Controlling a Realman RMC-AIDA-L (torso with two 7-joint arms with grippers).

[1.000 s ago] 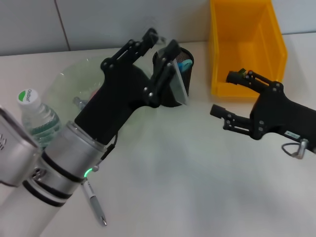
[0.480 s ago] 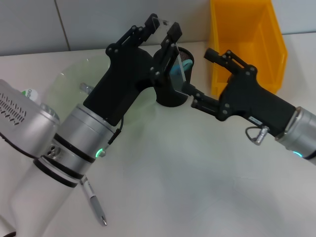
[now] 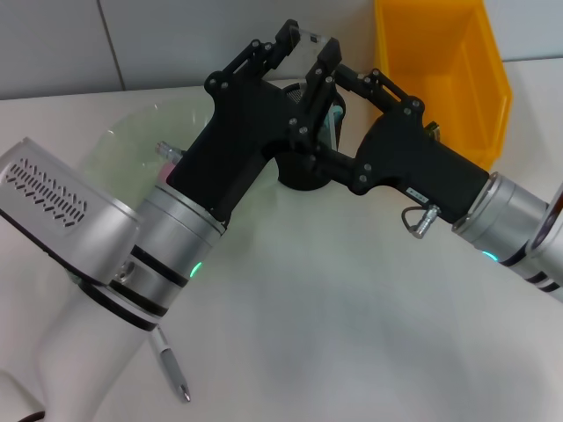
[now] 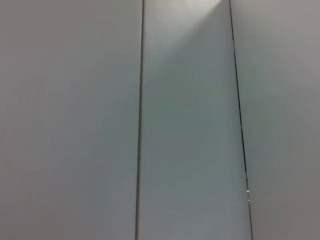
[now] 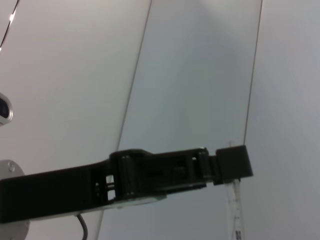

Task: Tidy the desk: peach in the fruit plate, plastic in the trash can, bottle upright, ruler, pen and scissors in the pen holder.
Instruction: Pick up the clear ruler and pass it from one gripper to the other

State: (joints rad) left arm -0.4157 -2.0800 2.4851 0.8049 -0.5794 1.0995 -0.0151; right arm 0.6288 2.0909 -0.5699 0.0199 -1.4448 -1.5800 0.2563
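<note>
My left gripper [image 3: 308, 44] is shut on the white ruler [image 3: 315, 38] and holds it up above the black mesh pen holder [image 3: 297, 178]. The ruler also shows in the right wrist view [image 5: 235, 210], beside a black finger. My right gripper [image 3: 327, 114] is open, its fingers spread next to the ruler and over the pen holder. The blue scissors [image 3: 333, 116] stand in the holder. The pen [image 3: 171, 374] lies on the desk [image 3: 352, 334] near the front. A bit of the pink peach [image 3: 164, 167] shows in the green fruit plate [image 3: 123, 141]. The bottle is hidden behind my left arm.
The orange-yellow trash can [image 3: 440, 61] stands at the back right, behind my right arm. My two arms cross the middle of the desk. The left wrist view shows only grey wall panels.
My right gripper has swung left from beside the trash can to the pen holder and ruler. My left gripper has moved the ruler a little to the right.
</note>
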